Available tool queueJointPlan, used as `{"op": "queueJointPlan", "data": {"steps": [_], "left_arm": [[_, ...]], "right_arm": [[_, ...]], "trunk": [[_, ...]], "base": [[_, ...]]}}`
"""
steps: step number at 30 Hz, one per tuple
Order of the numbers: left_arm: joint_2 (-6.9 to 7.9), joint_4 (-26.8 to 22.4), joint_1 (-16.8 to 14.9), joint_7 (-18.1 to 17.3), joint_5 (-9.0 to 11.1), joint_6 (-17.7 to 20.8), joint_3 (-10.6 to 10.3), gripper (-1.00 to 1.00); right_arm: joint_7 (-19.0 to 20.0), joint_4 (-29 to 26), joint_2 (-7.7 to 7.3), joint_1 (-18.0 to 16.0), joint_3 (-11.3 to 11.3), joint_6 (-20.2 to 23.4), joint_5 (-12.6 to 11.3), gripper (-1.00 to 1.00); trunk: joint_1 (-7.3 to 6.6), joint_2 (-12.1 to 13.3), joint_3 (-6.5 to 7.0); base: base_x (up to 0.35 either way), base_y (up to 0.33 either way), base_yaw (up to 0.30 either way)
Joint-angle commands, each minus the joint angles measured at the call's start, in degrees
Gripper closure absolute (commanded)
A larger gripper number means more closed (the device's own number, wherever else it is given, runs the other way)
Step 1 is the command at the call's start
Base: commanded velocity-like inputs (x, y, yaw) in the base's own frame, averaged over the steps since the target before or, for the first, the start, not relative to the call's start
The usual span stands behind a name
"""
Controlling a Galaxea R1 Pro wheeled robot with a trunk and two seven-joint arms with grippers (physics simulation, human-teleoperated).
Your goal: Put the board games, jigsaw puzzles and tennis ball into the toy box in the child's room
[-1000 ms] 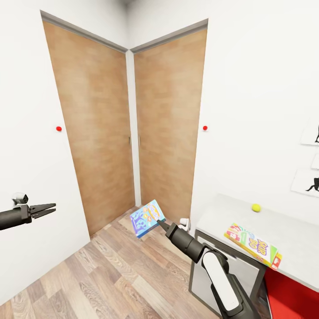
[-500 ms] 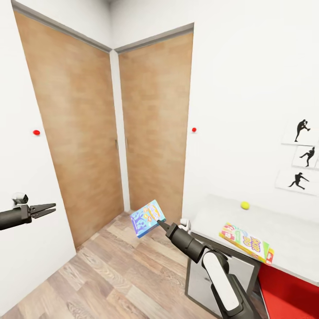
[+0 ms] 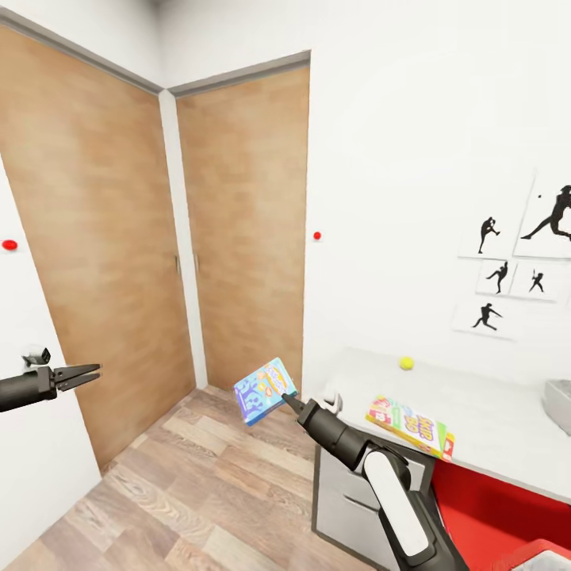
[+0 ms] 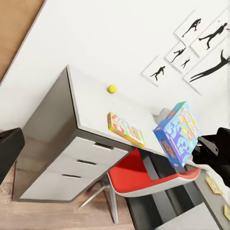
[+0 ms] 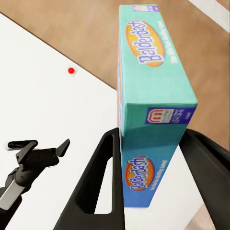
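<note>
Right hand (image 3: 287, 399) clenched on blue board game (image 3: 264, 390), held in air over wood floor (image 3: 190, 484). Past the hand, desk (image 3: 476, 420) carries Skip-Bo game (image 3: 408, 426) and, farther back, tennis ball (image 3: 406, 363). Left hand (image 3: 83, 373) released, holding nothing, well apart beside a door (image 3: 95, 262).

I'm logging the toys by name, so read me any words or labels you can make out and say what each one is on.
"Balderdash": printed twice on the narrow side of the blue flat game box clamped in the right gripper.
Small logo label on that box's end: too small to read.
Green, red and yellow flat game box on the pale grey desk: lettering too blurred to read.
</note>
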Motion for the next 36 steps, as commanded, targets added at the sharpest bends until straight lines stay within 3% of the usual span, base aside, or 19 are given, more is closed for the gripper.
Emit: {"op": "queueJointPlan", "data": {"steps": [1, 12, 18, 36], "left_arm": [[0.02, 0.0, 0.0, -0.2, 0.0, 0.6, 0.0, -1.0], [0.02, 0.0, 0.0, -0.2, -0.1, 0.6, 0.0, -1.0], [0.02, 0.0, 0.0, -0.2, -0.1, 0.6, 0.0, -1.0], [0.02, 0.0, 0.0, -0.2, 0.0, 0.6, 0.0, -1.0]], "right_arm": [[0.1, 0.0, 0.01, 0.0, -0.1, 0.3, -0.5, 1.0], [0.1, 0.2, -0.03, 0.0, -0.1, 0.3, -0.5, 1.0], [0.1, 0.2, -0.01, 0.0, -0.1, 0.4, -0.5, 1.0], [0.1, 0.3, 0.12, 0.0, -0.1, 0.3, -0.5, 1.0]], "trunk": [[0.02, 0.0, 0.04], [0.02, 0.0, 0.69], [-1.3, 2.4, 2.13], [-1.3, 2.4, 3.2]], "base": [[0.0, 0.0, -0.244], [0.0, 0.0, -0.243], [0.0, 0.0, -0.243], [0.013, 0.008, -0.241]]}}
